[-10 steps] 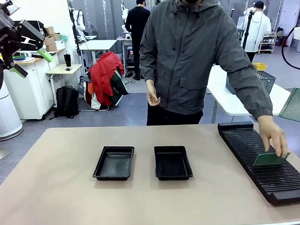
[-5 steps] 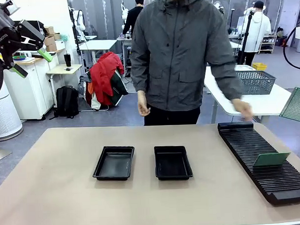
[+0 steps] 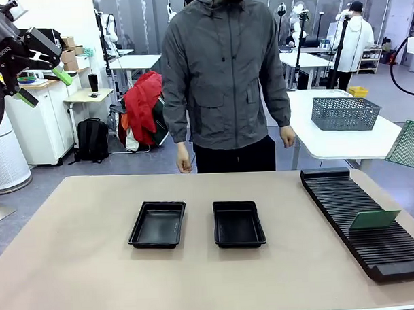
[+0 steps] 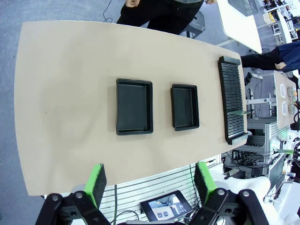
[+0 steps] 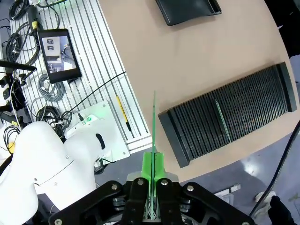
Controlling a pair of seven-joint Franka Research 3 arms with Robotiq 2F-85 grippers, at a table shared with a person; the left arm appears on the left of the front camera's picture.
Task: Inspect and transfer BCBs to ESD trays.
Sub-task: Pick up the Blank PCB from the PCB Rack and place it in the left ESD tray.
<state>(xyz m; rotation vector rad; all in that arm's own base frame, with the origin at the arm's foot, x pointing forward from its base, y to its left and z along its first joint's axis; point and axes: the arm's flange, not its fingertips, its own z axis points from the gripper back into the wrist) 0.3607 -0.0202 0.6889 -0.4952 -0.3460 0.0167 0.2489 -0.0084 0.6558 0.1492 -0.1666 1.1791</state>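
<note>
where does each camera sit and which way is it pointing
Front: fixed on the robot's side, facing the person across two shallow black plastic trays; left end effector raised, open.
Left wrist: high, looking down on the table; its green pads show.
Right wrist: high beside the table's edge, looking down; right end effector shut on a thin green circuit board.
All three share the long black slotted rack.
</note>
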